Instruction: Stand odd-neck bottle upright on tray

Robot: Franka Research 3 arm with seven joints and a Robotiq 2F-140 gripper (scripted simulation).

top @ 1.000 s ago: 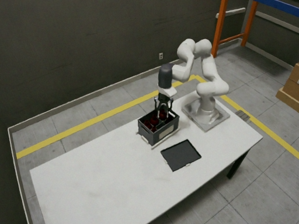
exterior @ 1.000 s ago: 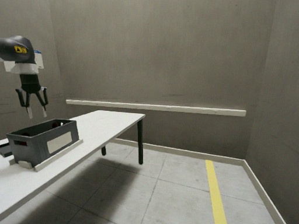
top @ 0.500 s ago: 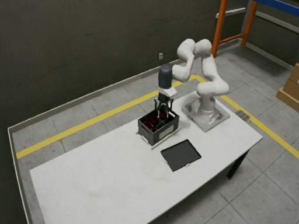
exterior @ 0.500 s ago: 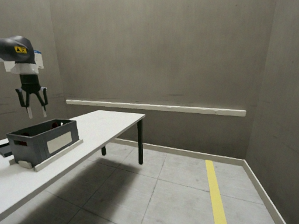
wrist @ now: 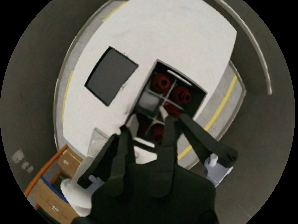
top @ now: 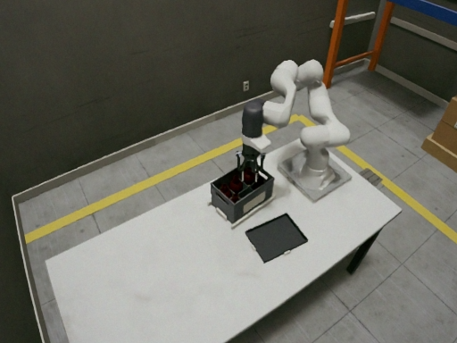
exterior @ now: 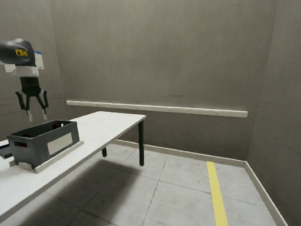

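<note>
From my feeds I can read no text, brand or number; the yellow label [exterior: 21,52] on the arm [exterior: 14,53] is too small.
</note>
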